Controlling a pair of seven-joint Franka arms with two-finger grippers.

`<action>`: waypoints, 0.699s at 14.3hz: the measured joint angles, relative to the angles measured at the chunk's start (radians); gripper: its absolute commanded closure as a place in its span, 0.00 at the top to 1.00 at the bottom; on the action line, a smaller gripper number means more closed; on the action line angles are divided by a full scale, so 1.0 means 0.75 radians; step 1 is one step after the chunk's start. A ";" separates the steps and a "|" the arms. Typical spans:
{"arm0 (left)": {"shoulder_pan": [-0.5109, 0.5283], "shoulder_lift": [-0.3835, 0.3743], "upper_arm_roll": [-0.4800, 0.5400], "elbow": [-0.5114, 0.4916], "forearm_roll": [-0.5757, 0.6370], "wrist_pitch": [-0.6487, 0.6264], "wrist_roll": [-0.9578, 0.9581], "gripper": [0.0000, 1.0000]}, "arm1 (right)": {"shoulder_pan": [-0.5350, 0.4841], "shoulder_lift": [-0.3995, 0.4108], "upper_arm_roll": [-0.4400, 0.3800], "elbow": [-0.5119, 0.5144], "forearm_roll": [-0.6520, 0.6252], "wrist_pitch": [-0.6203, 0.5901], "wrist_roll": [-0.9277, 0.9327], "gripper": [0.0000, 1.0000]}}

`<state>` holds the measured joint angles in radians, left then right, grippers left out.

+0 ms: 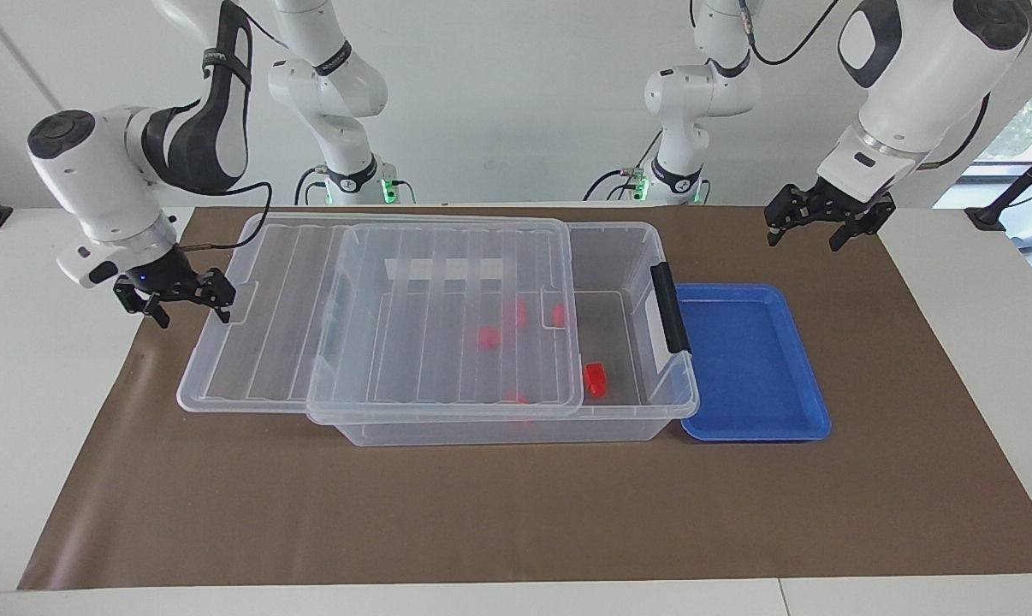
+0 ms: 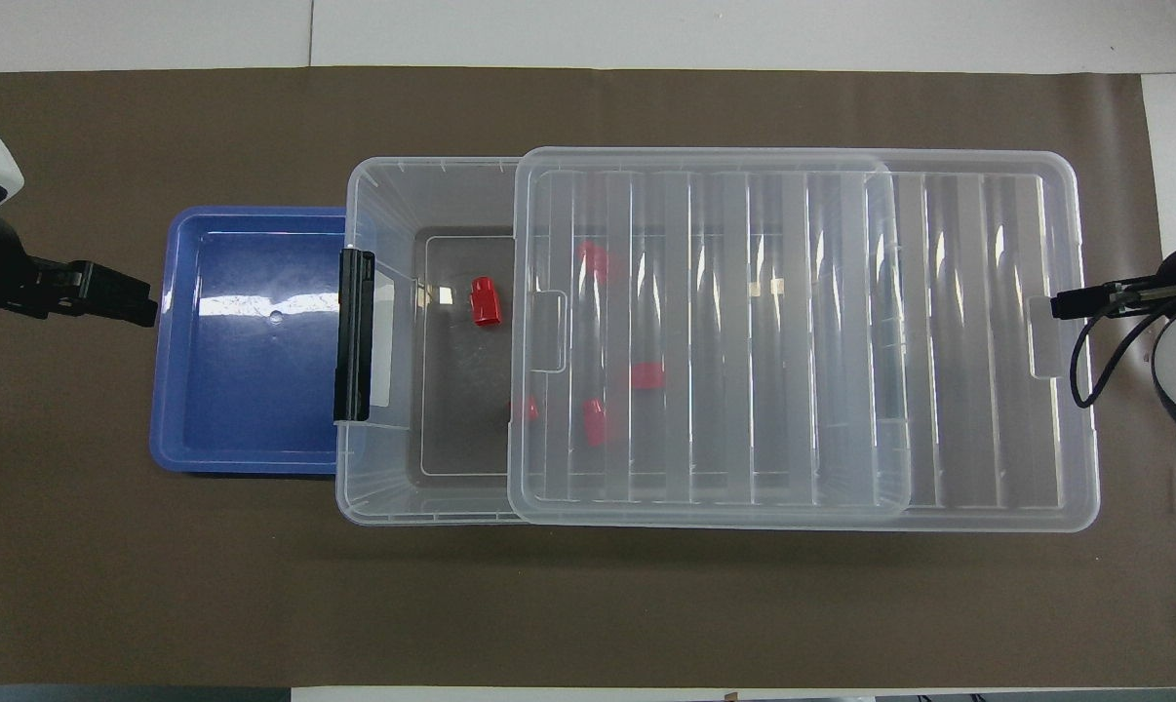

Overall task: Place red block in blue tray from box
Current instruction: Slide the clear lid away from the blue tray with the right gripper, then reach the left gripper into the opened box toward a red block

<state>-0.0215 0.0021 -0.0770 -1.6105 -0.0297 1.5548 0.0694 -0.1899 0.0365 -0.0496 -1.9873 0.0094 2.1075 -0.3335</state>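
The right gripper (image 1: 176, 299) was open at the lid's (image 1: 293, 342) end tab, holding nothing. It should pull level so the lid won't tip. One red block (image 1: 595, 378) lay bare in the box (image 1: 644, 402). The blue tray (image 1: 751, 364) waited beside. The left gripper (image 1: 824, 224) hung open, waiting.

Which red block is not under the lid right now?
The red block nearest the black latch, lying in the box's uncovered end; the other four sit under the clear lid.

Lid (image 1: 379, 316) covering most of the box (image 1: 627, 257), open gap at the tray (image 1: 751, 359) end, one red block (image 1: 595, 378) uncovered there, other blocks under the lid, tray unobstructed.
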 measured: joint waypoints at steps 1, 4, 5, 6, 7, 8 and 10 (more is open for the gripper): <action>0.000 0.000 0.000 0.000 0.000 0.000 0.000 1.00 | -0.015 0.000 0.000 0.001 0.000 0.002 -0.022 1.00; -0.001 0.000 -0.007 -0.002 0.000 0.014 0.000 1.00 | -0.046 0.000 0.000 0.003 -0.001 0.004 -0.070 1.00; -0.002 0.000 -0.014 -0.009 0.000 0.040 0.000 1.00 | -0.055 0.000 -0.001 0.003 -0.001 0.005 -0.085 1.00; -0.006 0.000 -0.022 -0.019 0.000 0.071 0.000 1.00 | -0.063 0.000 -0.001 0.004 -0.001 0.006 -0.098 1.00; -0.023 -0.001 -0.026 -0.035 0.000 0.103 -0.003 1.00 | -0.071 0.000 -0.001 0.005 -0.001 0.007 -0.111 1.00; -0.050 -0.002 -0.028 -0.055 0.000 0.135 -0.020 1.00 | -0.079 0.000 -0.001 0.007 -0.002 0.007 -0.120 1.00; -0.139 -0.004 -0.032 -0.109 -0.001 0.219 -0.119 1.00 | -0.097 0.000 -0.001 0.011 -0.002 0.007 -0.145 1.00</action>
<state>-0.1256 -0.0009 -0.1013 -1.6919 -0.0303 1.7192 -0.0198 -0.2625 0.0366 -0.0503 -1.9794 0.0076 2.1131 -0.4424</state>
